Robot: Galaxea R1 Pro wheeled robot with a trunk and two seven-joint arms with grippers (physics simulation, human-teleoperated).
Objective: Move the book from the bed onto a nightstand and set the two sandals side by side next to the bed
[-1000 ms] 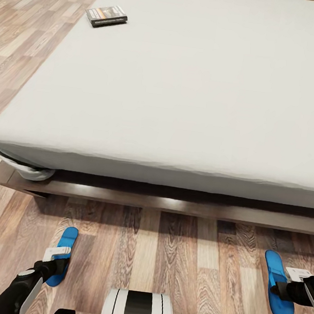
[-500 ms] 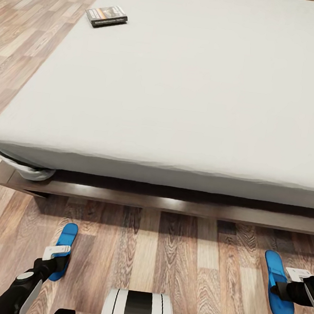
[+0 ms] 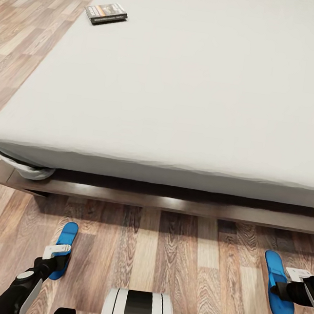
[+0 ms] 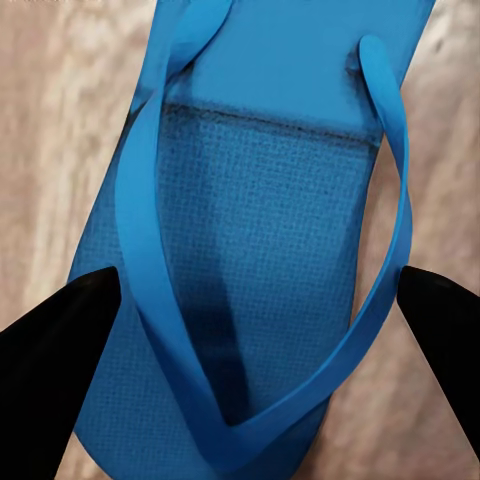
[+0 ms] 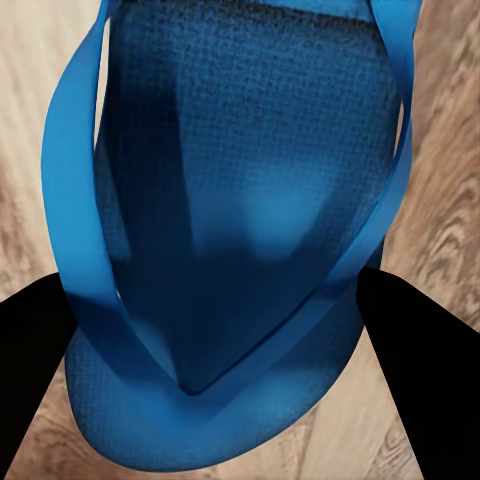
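Left hand (image 3: 57,264): low over the floor (image 3: 183,263), closed on the straps of the left sandal (image 3: 67,238). In the left wrist view, black fingers (image 4: 50,350) on both sides of the blue sole, straps between them; a strip of bare floor between the sole and one finger, but both fingers press on the straps.

Right hand (image 3: 278,290): low over the right sandal (image 3: 275,270), also closed, holding it. In the right wrist view, fingers (image 5: 420,340) at the two edges of the sole, closed on the sandal.

Both sandals: held above the wood floor near the foot of the bed (image 3: 184,91), heels toward the bed, well apart from each other, one in front of each side of the robot.

Book (image 3: 105,14): flat on the pale grey mattress, near its far left edge, well apart from both hands.

Under the mattress: dark brown frame (image 3: 171,204), with a fold of grey sheet hanging out at the near left corner.
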